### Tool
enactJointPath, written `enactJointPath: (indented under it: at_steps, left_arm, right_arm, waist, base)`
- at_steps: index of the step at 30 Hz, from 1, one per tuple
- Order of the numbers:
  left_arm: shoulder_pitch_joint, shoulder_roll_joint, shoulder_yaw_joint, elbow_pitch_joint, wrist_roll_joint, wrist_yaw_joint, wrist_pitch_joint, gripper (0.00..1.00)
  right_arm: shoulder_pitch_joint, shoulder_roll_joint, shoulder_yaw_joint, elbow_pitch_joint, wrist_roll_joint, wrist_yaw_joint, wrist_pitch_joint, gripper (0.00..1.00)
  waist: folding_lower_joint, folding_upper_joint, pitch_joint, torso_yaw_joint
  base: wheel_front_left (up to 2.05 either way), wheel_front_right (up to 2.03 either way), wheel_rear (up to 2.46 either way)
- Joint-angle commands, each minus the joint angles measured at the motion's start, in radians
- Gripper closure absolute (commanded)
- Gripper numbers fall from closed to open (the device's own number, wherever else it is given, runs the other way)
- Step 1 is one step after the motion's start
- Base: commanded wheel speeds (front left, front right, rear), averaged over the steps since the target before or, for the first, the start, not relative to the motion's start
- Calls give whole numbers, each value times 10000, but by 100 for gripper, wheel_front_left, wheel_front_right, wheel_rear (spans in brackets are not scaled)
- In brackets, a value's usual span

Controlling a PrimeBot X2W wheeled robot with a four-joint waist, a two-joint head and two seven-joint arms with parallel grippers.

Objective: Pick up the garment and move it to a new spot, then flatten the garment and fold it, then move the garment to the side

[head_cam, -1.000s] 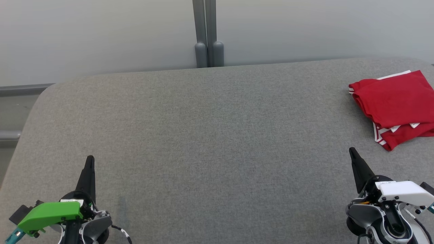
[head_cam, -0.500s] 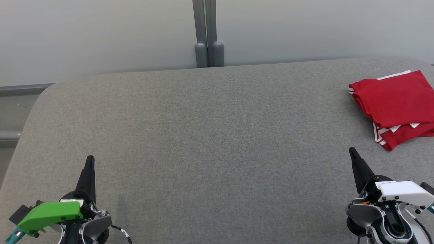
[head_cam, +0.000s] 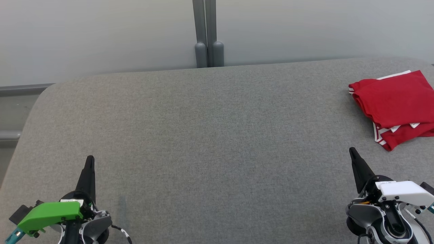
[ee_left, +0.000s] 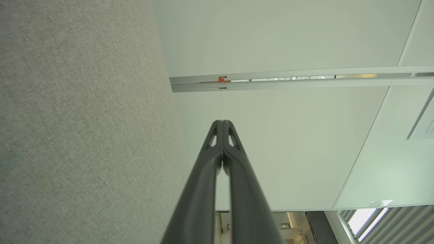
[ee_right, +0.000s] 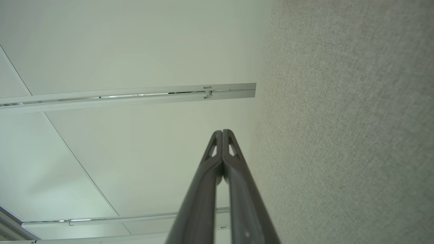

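Garment [head_cam: 393, 101], red with white trim and folded into a stack, is found at the upper right of the head view on the grey desk [head_cam: 217, 135], cut by the frame's right edge. Its lowest corner is pointed toward the right claw [head_cam: 351, 150], which is set near it, below and slightly left; the left claw [head_cam: 90, 159] is well apart at lower left. Both claws are closed on nothing, and any further reach is judged the right arm's.
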Motion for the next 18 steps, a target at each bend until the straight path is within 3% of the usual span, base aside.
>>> enactJointPath:
  at_steps: [1,18]
  left_arm:
    - [-112,33,27,-20,-1,-53,31,100]
    - [-112,33,26,-21,-2,-53,32,100]
  right_arm:
    - [-71,-7,-22,-50,-26,7,18,100]
    - [-71,0,-31,-50,-37,7,28,100]
  waist:
    - [0,-1,0,0]
    - [0,-1,0,0]
  base:
    - [0,0,0]
    - [0,0,0]
